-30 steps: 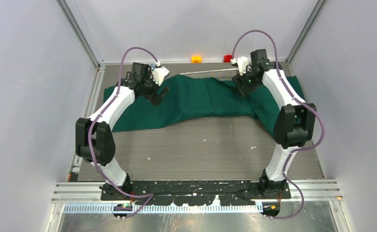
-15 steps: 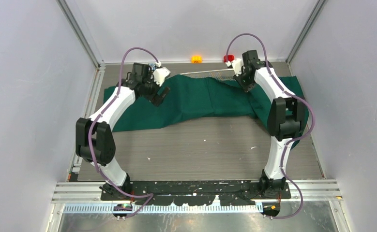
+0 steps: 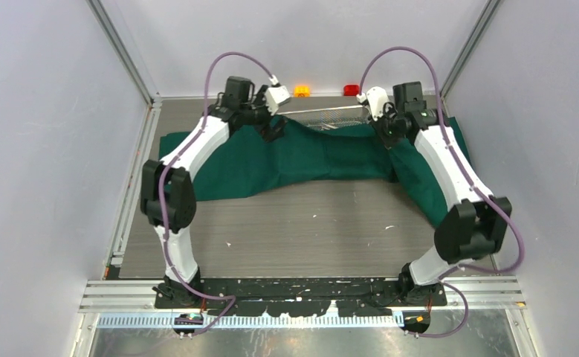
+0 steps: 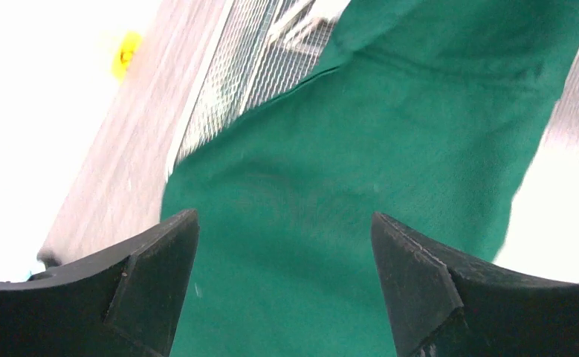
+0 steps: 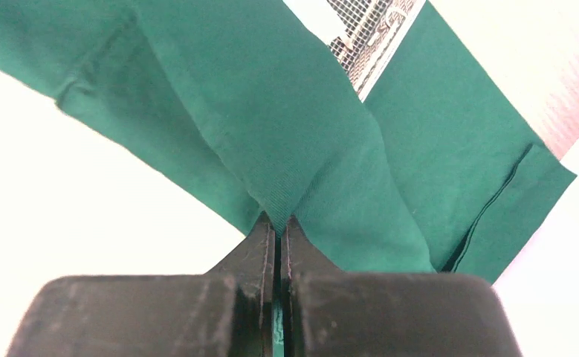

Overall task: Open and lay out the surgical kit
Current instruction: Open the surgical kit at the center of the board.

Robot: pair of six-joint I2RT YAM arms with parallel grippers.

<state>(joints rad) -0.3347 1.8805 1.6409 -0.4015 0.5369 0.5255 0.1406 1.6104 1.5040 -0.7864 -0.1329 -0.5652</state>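
Note:
The dark green cloth wrap [image 3: 323, 152] lies spread across the far half of the table, draped over the wire-mesh tray [image 3: 329, 117], which shows only as a strip at the back. My left gripper [image 4: 284, 218] hangs open over the cloth [image 4: 360, 149] near the tray's left part [image 4: 227, 82], with nothing between its fingers; from above the left gripper [image 3: 274, 134] sits at the cloth's far edge. My right gripper [image 5: 279, 222] is shut on a pinched fold of the cloth [image 5: 301, 134] beside the mesh [image 5: 372, 37]; from above the right gripper [image 3: 387, 134] sits at the tray's right end. A few instruments show in the uncovered strip.
An orange block [image 3: 301, 91] and a red block [image 3: 351, 90] sit at the back wall behind the tray. Grey walls and metal rails [image 3: 139, 149] bound the table. Bare tabletop [image 3: 301, 230] lies between the cloth and the arm bases.
My right gripper has gone from open to shut on a fold of the cloth at the tray's right end. The left arm swung right and farther back, still open.

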